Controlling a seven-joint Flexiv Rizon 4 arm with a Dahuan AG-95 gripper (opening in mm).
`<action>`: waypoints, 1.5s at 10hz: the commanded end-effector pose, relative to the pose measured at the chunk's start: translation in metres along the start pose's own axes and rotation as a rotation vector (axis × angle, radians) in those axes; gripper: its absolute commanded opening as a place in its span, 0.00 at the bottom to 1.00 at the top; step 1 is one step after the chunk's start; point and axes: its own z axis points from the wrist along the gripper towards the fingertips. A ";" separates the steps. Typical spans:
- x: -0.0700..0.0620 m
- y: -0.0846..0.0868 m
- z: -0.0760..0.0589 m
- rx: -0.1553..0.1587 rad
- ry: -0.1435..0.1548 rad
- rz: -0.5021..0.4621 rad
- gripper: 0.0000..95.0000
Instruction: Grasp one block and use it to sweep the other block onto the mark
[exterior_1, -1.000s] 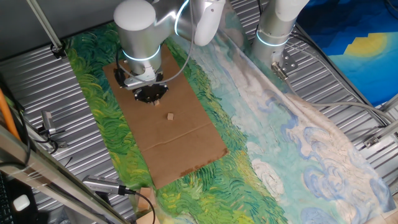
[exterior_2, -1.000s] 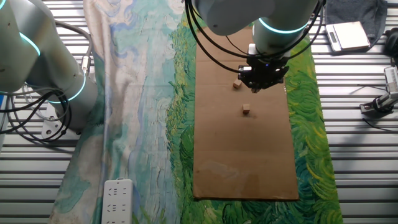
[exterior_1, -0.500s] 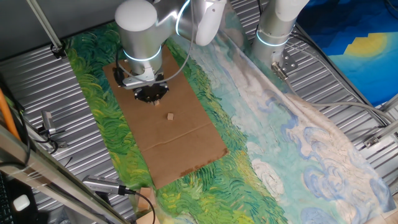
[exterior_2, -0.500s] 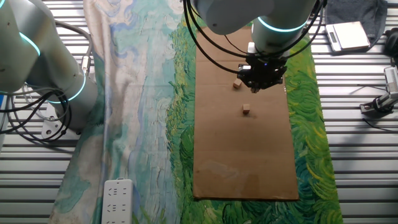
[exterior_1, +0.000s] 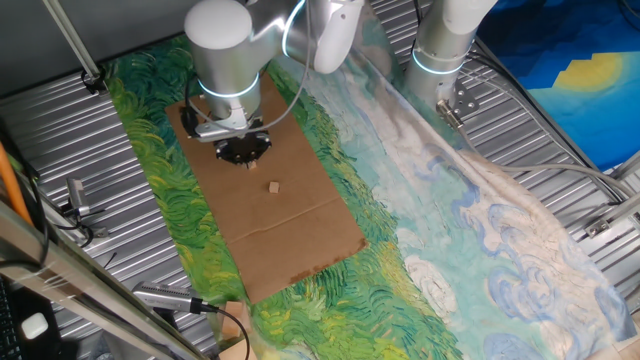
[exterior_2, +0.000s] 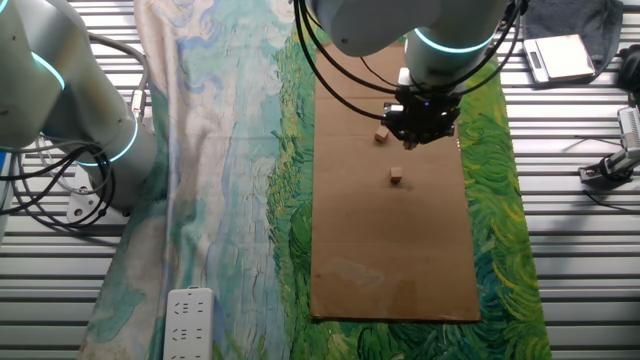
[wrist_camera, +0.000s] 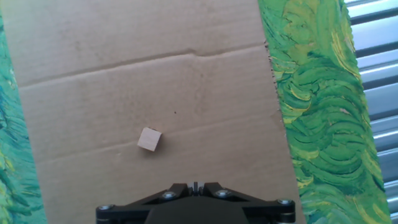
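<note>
My gripper (exterior_2: 420, 128) hangs low over the far end of the brown cardboard sheet (exterior_2: 395, 250); it also shows in both fixed views (exterior_1: 243, 152). In the hand view its jaws (wrist_camera: 194, 185) look closed together with nothing between them. One tan cube (exterior_2: 382, 134) lies just beside the gripper and is out of the hand view. The other tan cube (exterior_2: 397, 176) lies a little ahead of it, free on the cardboard (exterior_1: 273, 186) (wrist_camera: 149, 139). A tiny dark speck (wrist_camera: 175, 112) lies just beyond that cube. I see no black dot as wide as a cube.
The cardboard has a crease (wrist_camera: 186, 56) ahead of the cube. Green painted cloth (wrist_camera: 317, 112) surrounds it. A second robot arm base (exterior_2: 90, 130) stands off to the side, with a power strip (exterior_2: 188, 320) and metal slats around.
</note>
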 end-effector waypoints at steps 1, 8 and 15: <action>0.000 0.000 0.000 0.003 0.006 0.046 0.00; 0.000 0.000 0.000 -0.001 0.007 0.052 0.00; 0.020 -0.014 -0.004 -0.006 0.007 0.017 0.00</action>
